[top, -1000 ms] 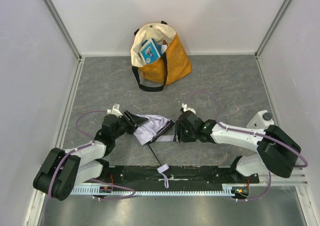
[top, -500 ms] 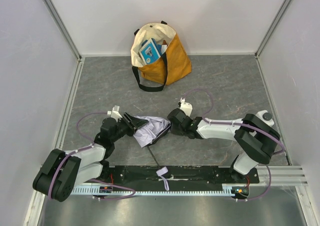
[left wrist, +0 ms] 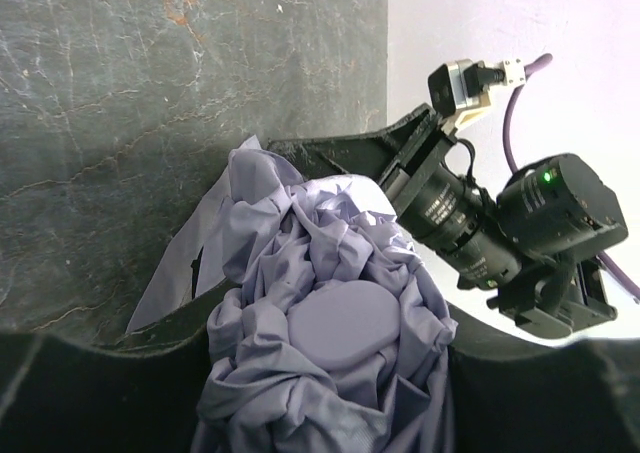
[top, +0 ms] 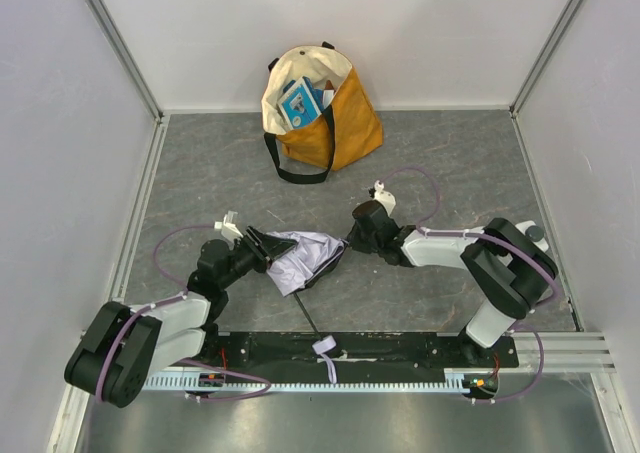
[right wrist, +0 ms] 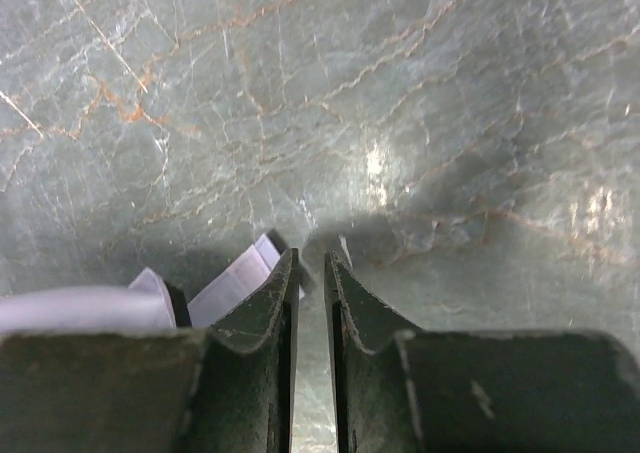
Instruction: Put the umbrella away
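Showing umbrella (top: 300,253) crumpled on counter (top: 450,173), pinched at canopy by left tool (top: 262,245), flanked by right tool (top: 352,235) pressed almost together on nothing visible. Judged light, limp, slippery in fabric; better gripped at stiff shaft (top: 308,316).

the umbrella (top: 305,255) lies on the table (top: 450,173) between the left gripper (top: 270,247) on its left and the right gripper (top: 351,240) at its right edge, the tote bag (top: 345,123) well behind them.
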